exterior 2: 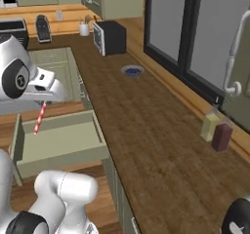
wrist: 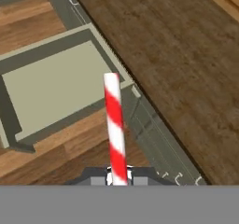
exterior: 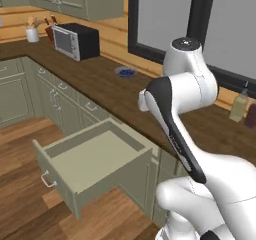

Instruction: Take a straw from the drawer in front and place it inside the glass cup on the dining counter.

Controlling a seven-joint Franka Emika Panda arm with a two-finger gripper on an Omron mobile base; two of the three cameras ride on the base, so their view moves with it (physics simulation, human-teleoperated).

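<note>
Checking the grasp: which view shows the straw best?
Hand view: the straw runs up from the shut gripper, red-and-white stripes plain. Right base view shows its lower end hanging over the open drawer, upper part behind the arm.

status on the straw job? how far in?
Done: the drawer is pulled open and the straw is out of it; its tray looks bare. In hand: the gripper is shut on the straw, holding it in the air above the drawer, as the right base view shows. Left: carry it to the glass cup on the dining counter and drop it in; neither is in frame here.
</note>
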